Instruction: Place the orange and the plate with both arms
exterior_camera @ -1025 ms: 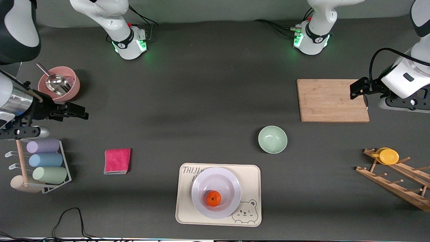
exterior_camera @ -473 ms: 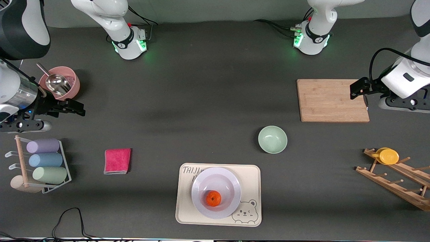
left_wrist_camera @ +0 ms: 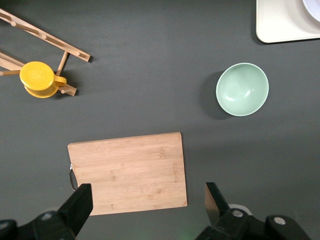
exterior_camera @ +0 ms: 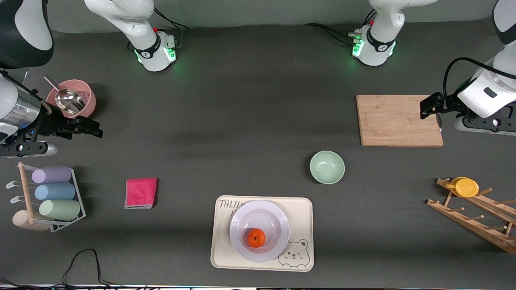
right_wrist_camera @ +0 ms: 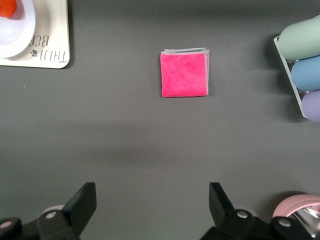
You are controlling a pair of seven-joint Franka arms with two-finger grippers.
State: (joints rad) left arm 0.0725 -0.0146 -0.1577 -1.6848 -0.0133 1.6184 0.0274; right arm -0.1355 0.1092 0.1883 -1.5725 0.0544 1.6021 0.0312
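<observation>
Both grippers are seen spread wide with nothing between the fingers. Over the cutting board's (exterior_camera: 400, 120) edge at the left arm's end of the table, the left gripper (exterior_camera: 429, 105) is held up in the air; in the left wrist view its two black fingers (left_wrist_camera: 79, 207) are set far apart, touching nothing, with the board (left_wrist_camera: 129, 172) below them. Over bare table beside the pink bowl (exterior_camera: 75, 100) at the right arm's end, the right gripper (exterior_camera: 89, 128) is held up, its fingers (right_wrist_camera: 83, 203) equally parted and empty in the right wrist view.

On the cream bear tray (exterior_camera: 301, 219), near the front camera, the plate (exterior_camera: 259, 230) is seen lying flat: round, pale lavender-white, with a wide raised rim. Inside the plate, toward the nearer part of its well, the orange (exterior_camera: 256, 237) is resting, small, round and bright.

Compared with a second ago, the right gripper has been drawn slightly toward the pink bowl and away from the cup rack (exterior_camera: 48, 197); the left gripper, plate and orange are unchanged.
</observation>
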